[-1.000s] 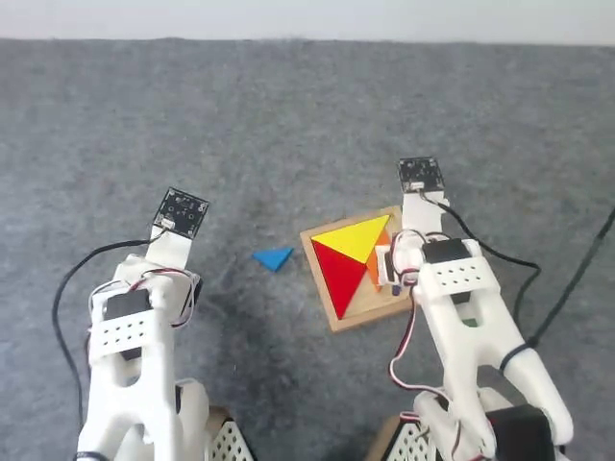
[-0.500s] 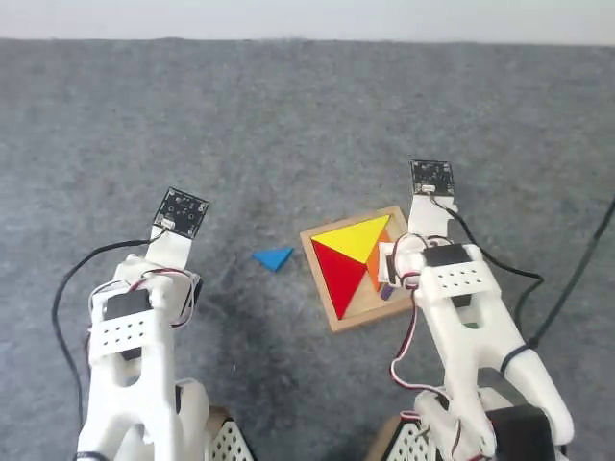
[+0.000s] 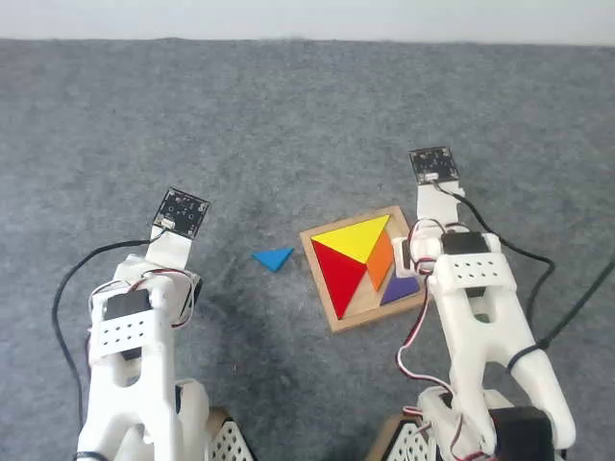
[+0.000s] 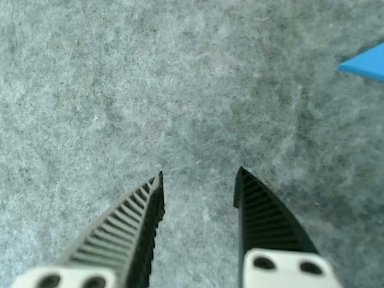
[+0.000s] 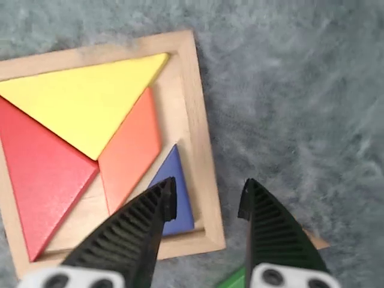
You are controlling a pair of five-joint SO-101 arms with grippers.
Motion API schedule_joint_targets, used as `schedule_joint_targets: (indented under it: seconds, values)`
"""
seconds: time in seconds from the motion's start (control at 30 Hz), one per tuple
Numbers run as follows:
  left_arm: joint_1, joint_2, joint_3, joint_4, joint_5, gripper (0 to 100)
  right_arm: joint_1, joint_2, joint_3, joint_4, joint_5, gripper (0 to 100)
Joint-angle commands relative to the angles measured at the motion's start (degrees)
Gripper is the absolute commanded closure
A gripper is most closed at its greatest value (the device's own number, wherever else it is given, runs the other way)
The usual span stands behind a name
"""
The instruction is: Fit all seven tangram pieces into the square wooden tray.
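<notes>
Tray (image 5: 201, 132) near table's middle, partly filled, blue triangle (image 3: 275, 258) loose beside it; right gripper (image 5: 208, 183) parted, empty above purple triangle (image 3: 399, 288), left gripper (image 4: 198, 174) parted over table, both likely free for fetching.

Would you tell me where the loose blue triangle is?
In the high view, the blue triangle lies on the grey mat, outside the wooden tray, on its left-arm side.
</notes>
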Motion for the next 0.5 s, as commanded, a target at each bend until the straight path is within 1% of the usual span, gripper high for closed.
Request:
schedule_joint_targets:
  seconds: [0.0, 0.13, 0.17, 0.2, 0.3, 0.47]
  values:
    - [-0.26, -0.09, -0.57, -0.62, -0.79, 82, -3.38, -6.11, -3.52, 0.57, 3.96, 84.0]
    - [-0.26, -0.09, -0.57, -0.62, -0.88, 82, -12.62, -7.08, -2.73, 0.13, 11.08, 97.6]
    - [-0.26, -0.09, -0.57, -0.62, -0.88, 82, -14.64, -6.99, -2.55, 0.13, 13.01, 99.6]
    - [-0.26, -0.09, -0.57, -0.62, -0.88, 82, -16.31, -6.99, -2.37, 0.48, 14.33, 98.9]
    - [-0.26, -0.09, -0.57, -0.62, -0.88, 82, -19.03, -6.90, -1.14, 0.04, 13.54, 98.4]
    - [-0.26, -0.09, -0.57, -0.62, -0.88, 82, -19.56, -4.00, 0.88, 0.04, 13.63, 98.3]
